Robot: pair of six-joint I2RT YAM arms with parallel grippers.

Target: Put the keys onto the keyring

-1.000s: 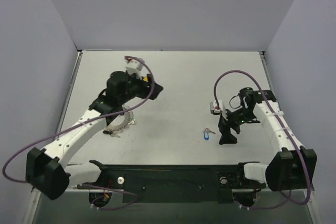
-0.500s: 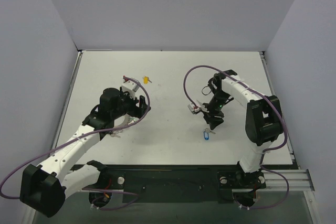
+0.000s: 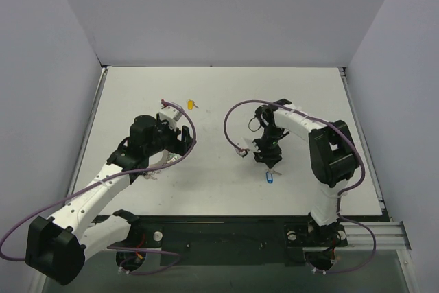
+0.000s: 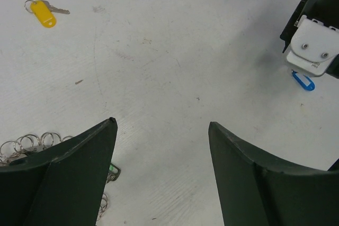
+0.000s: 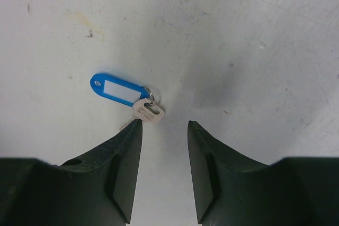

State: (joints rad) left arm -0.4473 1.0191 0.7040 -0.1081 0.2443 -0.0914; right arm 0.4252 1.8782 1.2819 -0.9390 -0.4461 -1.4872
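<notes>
Keyring (image 4: 26, 144) is waiting: right gripper (image 5: 164, 124), swung in, is narrowing beside blue key (image 5: 119, 89) at 10 o'clock, jaws empty; left gripper (image 4: 162, 123) gaping.

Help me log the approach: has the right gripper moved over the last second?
Yes. In the top view the right gripper swung left: it was right of the blue key, which has not shifted, and is now just beyond it.

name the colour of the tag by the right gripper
The tag is blue with a white insert, clearest in the right wrist view.
</notes>
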